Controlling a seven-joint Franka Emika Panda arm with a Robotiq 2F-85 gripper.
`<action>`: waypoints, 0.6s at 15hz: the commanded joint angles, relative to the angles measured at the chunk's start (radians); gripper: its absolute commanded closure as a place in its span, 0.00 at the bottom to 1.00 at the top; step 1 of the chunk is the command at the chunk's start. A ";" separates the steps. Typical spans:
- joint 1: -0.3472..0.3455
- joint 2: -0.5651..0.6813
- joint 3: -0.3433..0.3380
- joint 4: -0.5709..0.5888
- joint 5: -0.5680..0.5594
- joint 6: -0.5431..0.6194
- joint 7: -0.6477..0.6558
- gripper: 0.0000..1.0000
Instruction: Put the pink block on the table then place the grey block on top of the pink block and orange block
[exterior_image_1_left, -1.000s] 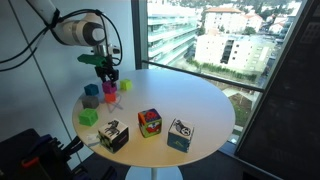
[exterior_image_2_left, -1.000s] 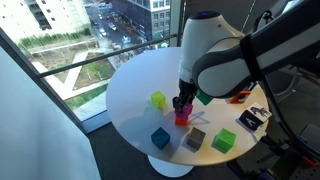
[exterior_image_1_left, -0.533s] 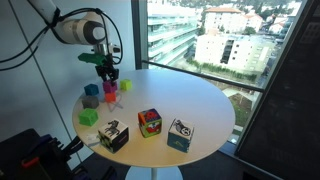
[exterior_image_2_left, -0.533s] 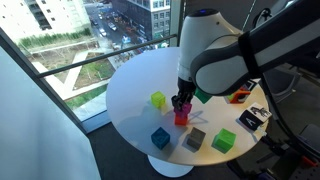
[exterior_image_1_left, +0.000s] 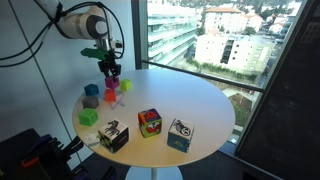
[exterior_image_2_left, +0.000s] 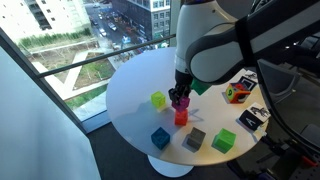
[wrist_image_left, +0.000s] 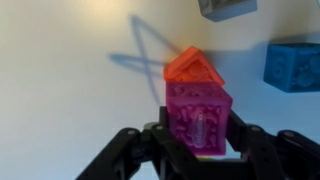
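Gripper was clamped on the pink block above the orange block, next job looked like setting it on the table.

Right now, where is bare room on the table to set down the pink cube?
Free: the window-side half of the round white table, past the small yellow-green cube and the three patterned cubes. Crowded: by the held magenta-pink cube, around the small orange-red cube, with the grey cube and blue cube close by.
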 joint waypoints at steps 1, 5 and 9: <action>0.012 0.022 -0.009 0.064 -0.026 -0.047 0.040 0.70; 0.014 0.042 -0.017 0.094 -0.031 -0.051 0.058 0.70; 0.014 0.063 -0.030 0.116 -0.030 -0.051 0.084 0.70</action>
